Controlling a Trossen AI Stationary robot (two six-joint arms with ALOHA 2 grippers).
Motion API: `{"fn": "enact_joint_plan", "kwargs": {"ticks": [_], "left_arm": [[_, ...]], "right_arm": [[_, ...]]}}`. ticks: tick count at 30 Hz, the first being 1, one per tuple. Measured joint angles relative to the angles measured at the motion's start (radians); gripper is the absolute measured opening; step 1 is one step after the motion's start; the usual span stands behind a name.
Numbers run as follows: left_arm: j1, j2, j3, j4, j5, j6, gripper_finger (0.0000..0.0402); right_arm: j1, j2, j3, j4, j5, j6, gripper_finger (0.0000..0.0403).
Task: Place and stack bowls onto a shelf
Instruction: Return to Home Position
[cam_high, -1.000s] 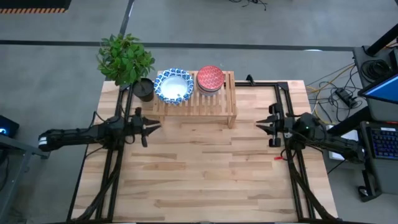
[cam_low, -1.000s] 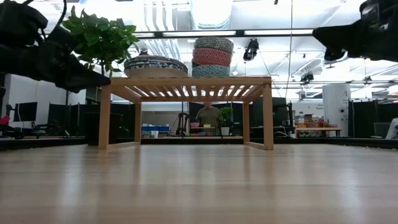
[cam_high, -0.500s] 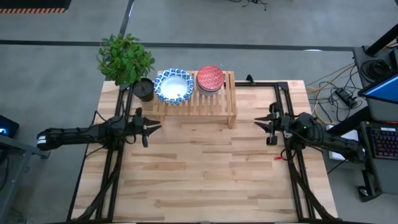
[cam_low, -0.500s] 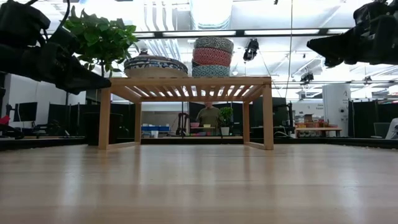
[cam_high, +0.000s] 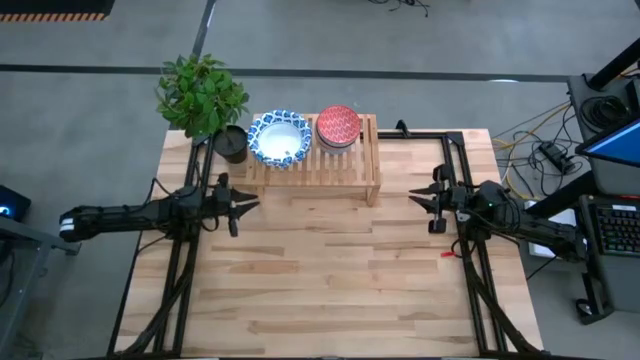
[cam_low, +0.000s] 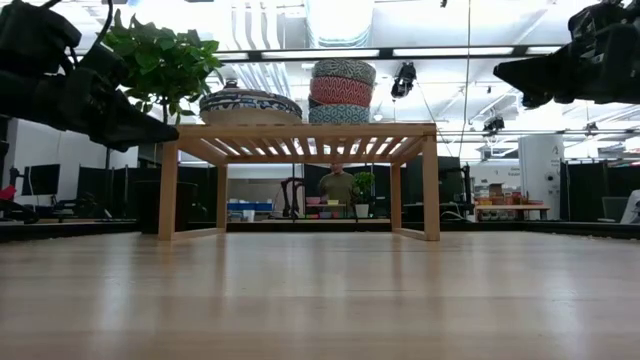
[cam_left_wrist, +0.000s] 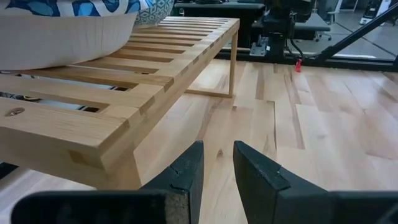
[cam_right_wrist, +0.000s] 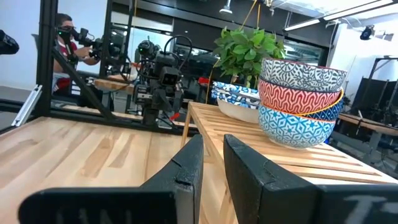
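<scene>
The light-wood shelf (cam_high: 345, 165) stands on its legs at the table's far side. A stack of wide white bowls with blue-patterned rims (cam_high: 279, 138) sits on the left part of its slatted top. A stack of smaller bowls (cam_high: 338, 126), red pattern uppermost, sits to the right of it. The low view shows both stacks, the wide bowls (cam_low: 250, 105) and the small ones (cam_low: 343, 92). My left gripper (cam_high: 243, 205) hovers near the shelf's left leg, open by a narrow gap and empty. My right gripper (cam_high: 418, 205) hovers right of the shelf, also narrowly open and empty.
A leafy plant (cam_high: 200, 95) in a dark pot (cam_high: 231, 143) stands at the shelf's far-left corner. The plank tabletop (cam_high: 330, 280) stretches bare from the shelf to the near edge. Black frame rails (cam_high: 455, 160) run along the table's sides. A person (cam_low: 337, 185) stands in the room behind.
My right gripper has sunk a little and drifted slightly toward the table's left, then held still. The bowls and shelf have stayed put.
</scene>
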Motion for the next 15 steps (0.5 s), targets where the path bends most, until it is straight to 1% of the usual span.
{"fn": "enact_joint_plan", "kwargs": {"ticks": [15], "left_arm": [[0.000, 0.007, 0.001, 0.000, 0.000, 0.000, 0.0070]], "right_arm": [[0.000, 0.000, 0.000, 0.000, 0.000, 0.000, 0.0052]]}}
